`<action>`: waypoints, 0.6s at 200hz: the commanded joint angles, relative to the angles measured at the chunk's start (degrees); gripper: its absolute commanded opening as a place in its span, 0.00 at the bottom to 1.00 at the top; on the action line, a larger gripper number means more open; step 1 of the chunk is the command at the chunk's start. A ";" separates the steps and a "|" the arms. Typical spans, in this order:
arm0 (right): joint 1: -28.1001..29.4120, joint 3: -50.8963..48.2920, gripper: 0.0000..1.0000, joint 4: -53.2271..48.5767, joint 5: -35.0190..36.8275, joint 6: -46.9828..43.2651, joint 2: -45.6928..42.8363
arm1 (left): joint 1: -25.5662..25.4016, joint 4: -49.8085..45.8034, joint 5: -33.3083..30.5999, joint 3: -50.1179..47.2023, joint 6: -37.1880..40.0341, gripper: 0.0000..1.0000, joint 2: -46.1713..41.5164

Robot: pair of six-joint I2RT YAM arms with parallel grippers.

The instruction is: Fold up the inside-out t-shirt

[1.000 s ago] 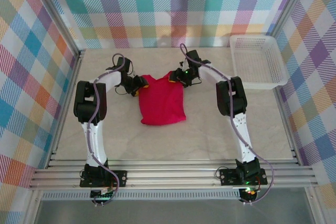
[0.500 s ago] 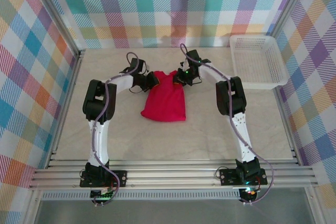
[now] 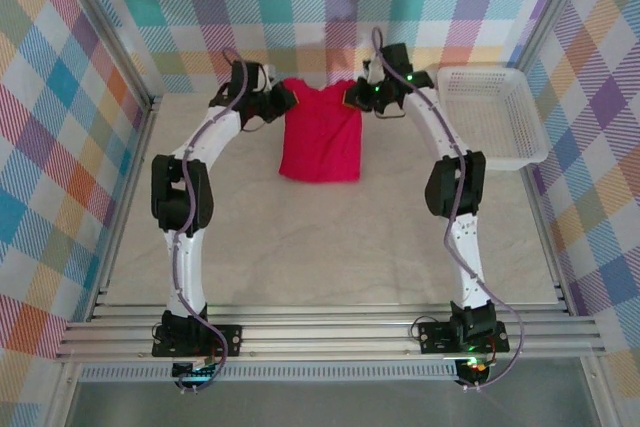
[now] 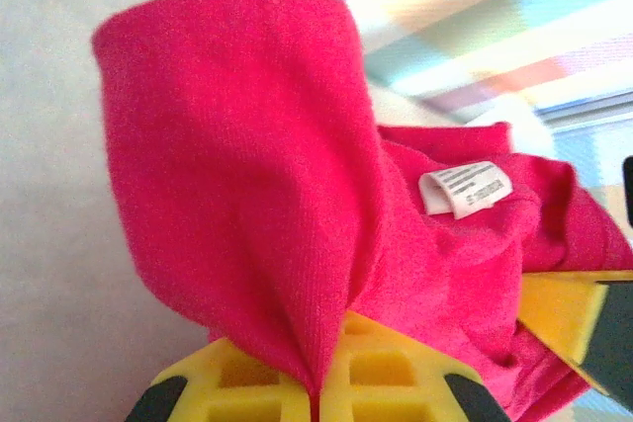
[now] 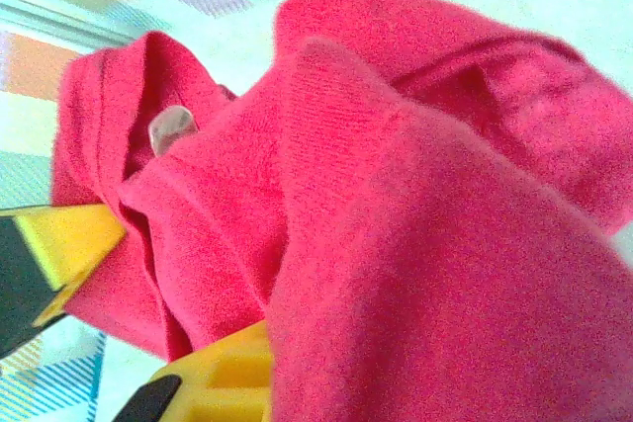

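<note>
Over the far surface (image 3: 200,207), left tool (image 3: 285,99) and right tool (image 3: 351,97) each pinch a t-shirt (image 3: 320,137) shoulder; folding seems entirely undone.

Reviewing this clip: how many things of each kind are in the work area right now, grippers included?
bright red soft fabric t-shirt: 1
white plastic mesh basket: 1
two-finger grippers: 2 (left gripper, right gripper)
Total: 4
</note>
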 commanded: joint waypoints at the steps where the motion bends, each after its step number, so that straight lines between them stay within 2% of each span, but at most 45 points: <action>1: 0.68 2.09 0.00 -2.39 -3.51 -1.10 -6.90 | 0.23 1.77 1.17 -0.36 0.24 0.00 -7.40; 19: 1.60 -7.76 0.00 2.22 -5.53 -1.14 -12.92 | -0.32 8.49 1.19 -10.06 -0.28 0.00 -13.45; 51: 4.61 -44.65 0.00 20.50 -5.26 0.62 -28.14 | -4.02 20.86 -1.03 -34.54 -0.89 0.00 -25.41; 77: 6.55 -71.73 0.00 33.69 -5.42 5.17 -37.02 | -8.41 23.96 -4.62 -51.83 -0.69 0.00 -31.23; 96: 9.05 -83.70 0.00 38.73 -4.41 7.47 -40.76 | -10.10 28.53 -6.73 -62.62 -4.17 0.00 -34.17; 120: 10.01 -90.86 0.00 40.79 -2.05 9.40 -44.99 | -11.72 29.91 -8.49 -69.40 -6.07 0.00 -37.21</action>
